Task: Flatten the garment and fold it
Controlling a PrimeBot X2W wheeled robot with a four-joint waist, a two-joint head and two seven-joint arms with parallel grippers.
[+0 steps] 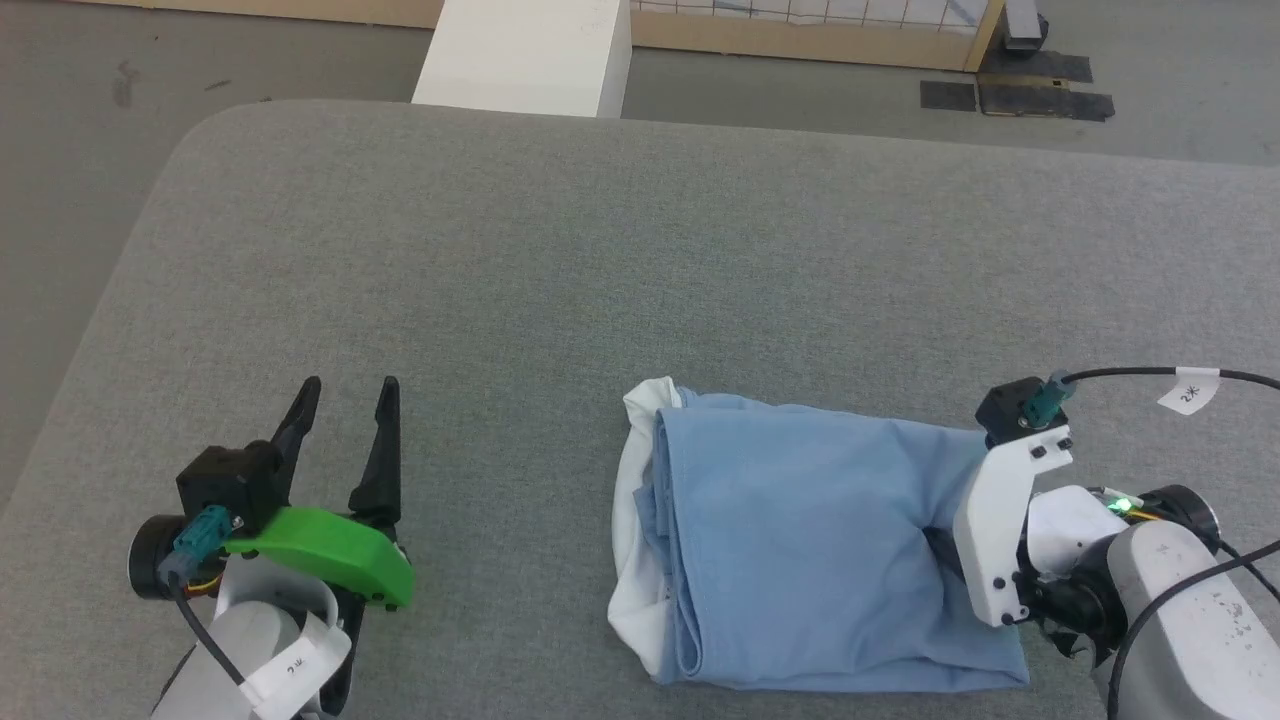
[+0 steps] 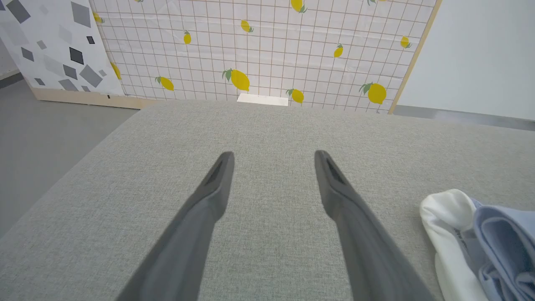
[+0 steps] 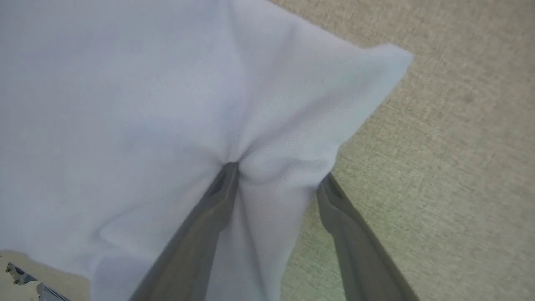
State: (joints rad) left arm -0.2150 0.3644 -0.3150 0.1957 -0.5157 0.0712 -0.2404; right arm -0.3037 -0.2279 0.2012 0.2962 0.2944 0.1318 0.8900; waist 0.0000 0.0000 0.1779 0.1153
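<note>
Garment (image 1: 800,540) lies folded in a rough rectangle on the grey table (image 1: 600,250), near the front edge and right of the middle in the head view. Its light-blue side faces up and white trim is bunched along its left edge. The right arm comes in from the lower right, its pale forearm (image 1: 1180,620) angled toward the garment's right end and a white bracket (image 1: 1000,520) standing over the cloth there, hiding the fingertips from the head camera. In the right wrist view the right claw (image 3: 278,171) has its two fingers (image 3: 200,225) spread apart. One tip is pressed into the blue cloth (image 3: 146,104), which puckers around it, and the other sits at the cloth's edge over bare table. A soft bulge of fabric sits between them, not pinched. The left arm rests low at the lower left, well apart from the garment, with a green cover (image 1: 330,550) on its wrist. The left claw (image 1: 350,385) points away from the robot, its fingers apart over bare table and holding nothing. In the left wrist view the claw (image 2: 273,154) looks across the table, with the garment's white and blue edge (image 2: 493,234) at the lower right.
</note>
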